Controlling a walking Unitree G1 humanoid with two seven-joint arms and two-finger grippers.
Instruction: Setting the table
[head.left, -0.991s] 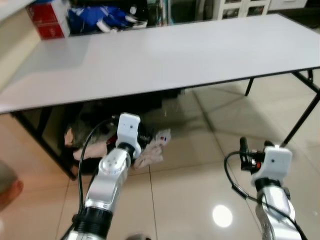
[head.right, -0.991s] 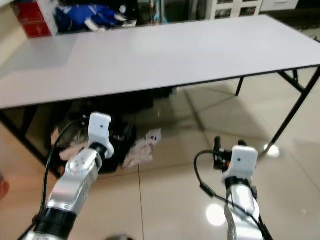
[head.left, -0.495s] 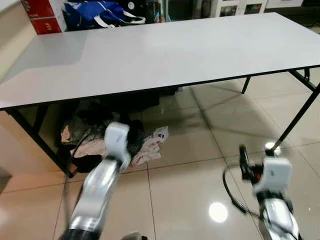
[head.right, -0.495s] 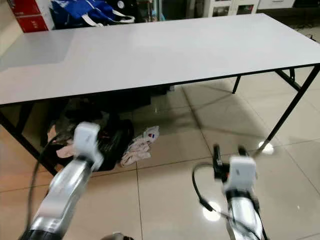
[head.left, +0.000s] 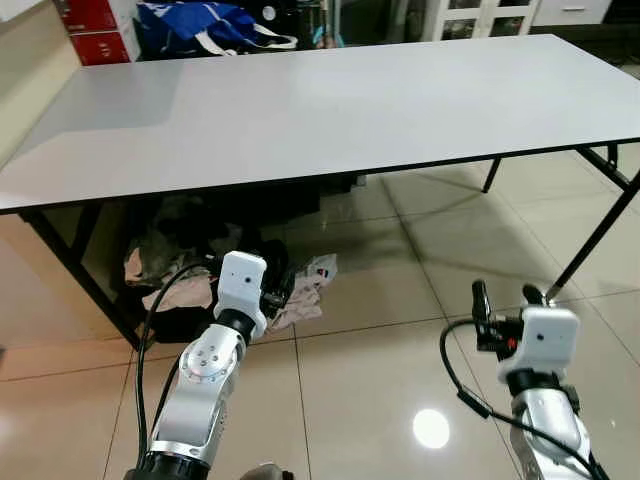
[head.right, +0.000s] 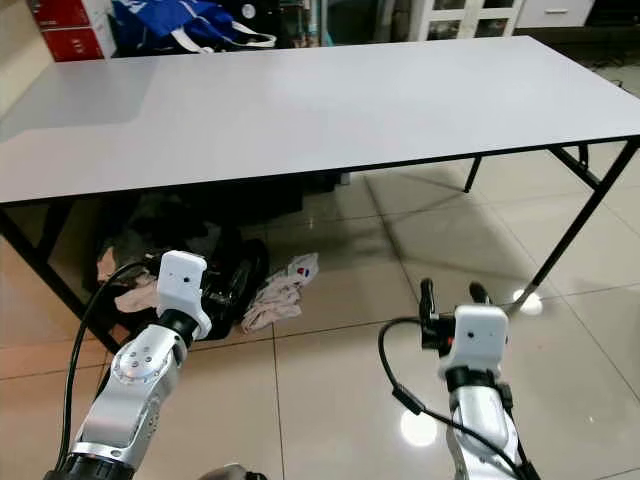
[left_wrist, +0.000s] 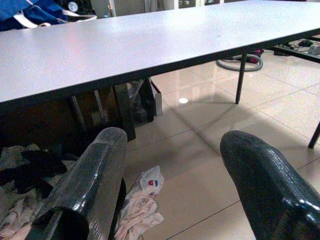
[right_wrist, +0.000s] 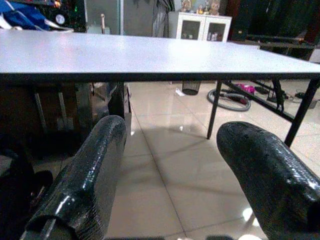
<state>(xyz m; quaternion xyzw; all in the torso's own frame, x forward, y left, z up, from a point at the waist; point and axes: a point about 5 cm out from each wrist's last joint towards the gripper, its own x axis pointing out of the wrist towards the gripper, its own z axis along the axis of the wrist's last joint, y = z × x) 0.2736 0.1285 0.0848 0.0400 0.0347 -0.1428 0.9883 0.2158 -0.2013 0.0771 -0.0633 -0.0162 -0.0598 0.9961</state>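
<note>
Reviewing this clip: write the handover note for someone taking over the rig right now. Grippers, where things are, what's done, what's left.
Left gripper: open, holding nothing, held low in front of the table.
Right gripper: open, holding nothing, also low, below the table's edge.
Table: bare white top, no dishes or cutlery on it.
Under the table: a pile of clothes on the tiled floor. Blue bag beyond the far edge.
Done: nothing set yet.
Left: find the tableware and lay everything.

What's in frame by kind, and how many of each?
Table: 1
Blue bag: 1
Red box: 2
Clothes pile under the table: 1
End effector: 2, left end effector, right end effector, both open and empty
Total: 7
</note>
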